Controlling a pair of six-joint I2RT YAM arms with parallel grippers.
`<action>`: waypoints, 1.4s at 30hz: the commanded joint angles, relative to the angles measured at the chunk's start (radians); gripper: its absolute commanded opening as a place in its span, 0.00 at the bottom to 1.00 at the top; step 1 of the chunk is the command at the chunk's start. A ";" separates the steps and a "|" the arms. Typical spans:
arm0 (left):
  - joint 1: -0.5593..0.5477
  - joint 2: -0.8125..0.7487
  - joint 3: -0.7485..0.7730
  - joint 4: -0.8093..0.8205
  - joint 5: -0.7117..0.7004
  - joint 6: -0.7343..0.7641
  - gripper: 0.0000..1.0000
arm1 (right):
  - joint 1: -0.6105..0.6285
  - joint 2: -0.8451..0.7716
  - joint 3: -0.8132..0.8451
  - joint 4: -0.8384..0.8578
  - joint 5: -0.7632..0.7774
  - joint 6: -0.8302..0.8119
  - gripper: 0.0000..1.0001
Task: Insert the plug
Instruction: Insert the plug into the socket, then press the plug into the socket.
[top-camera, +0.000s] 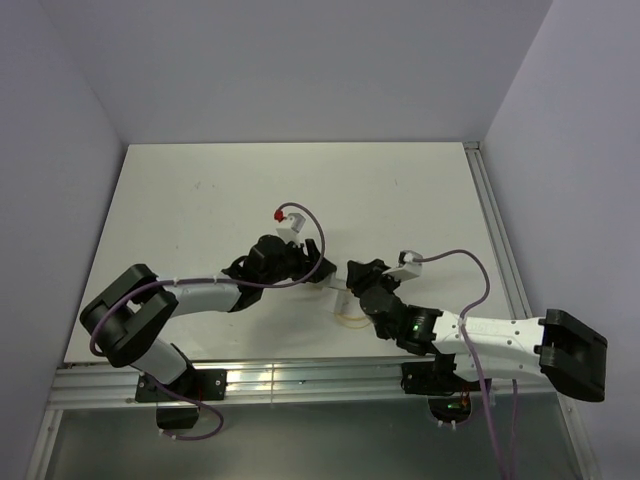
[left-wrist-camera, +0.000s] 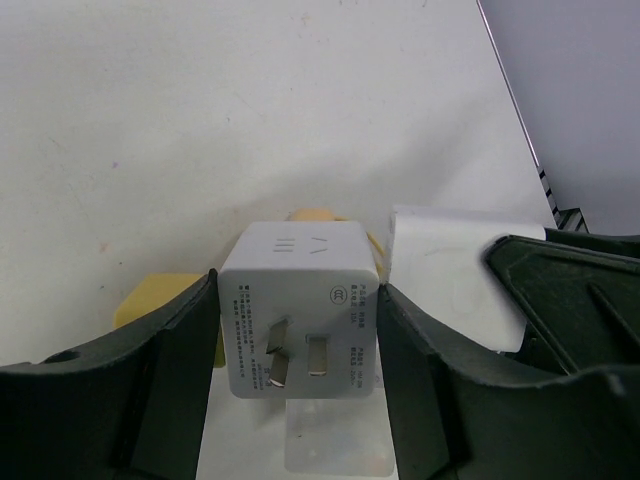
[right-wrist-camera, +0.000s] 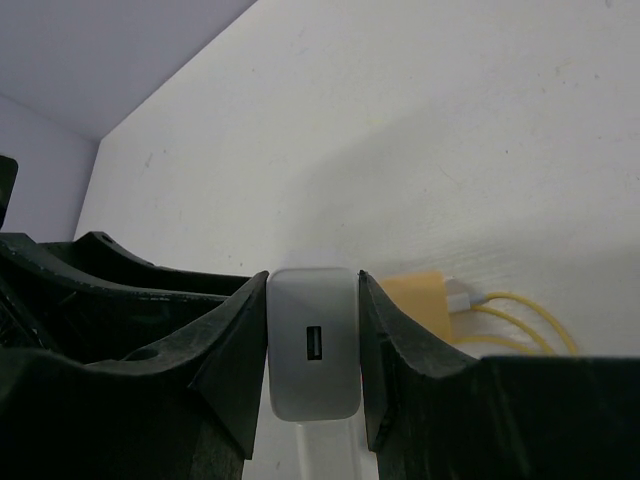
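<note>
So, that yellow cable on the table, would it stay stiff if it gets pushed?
Probably floppy: the yellow cable lies in loose loops on the table. Likely light, so a nudge would drag it rather than roll it. Its blocky yellow connector looks rigid.

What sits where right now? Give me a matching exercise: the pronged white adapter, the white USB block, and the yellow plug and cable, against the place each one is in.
Things:
1. pronged white adapter
2. white USB block
3. yellow plug and cable

Places:
A. lying loose on the table
B. clamped between the fingers of the right end effector
C. clamped between the fingers of the left end effector

Pairs: 1-C, 2-B, 3-A.
</note>
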 joint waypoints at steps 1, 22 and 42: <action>-0.094 0.024 -0.008 0.026 0.052 -0.086 0.00 | 0.133 0.177 -0.057 -0.207 -0.332 0.109 0.00; -0.117 0.081 0.019 0.043 0.105 -0.089 0.00 | 0.022 0.450 0.013 0.046 -0.725 -0.147 0.00; -0.152 -0.001 0.005 0.021 -0.093 -0.170 0.00 | 0.273 0.600 0.021 0.084 -0.467 0.105 0.00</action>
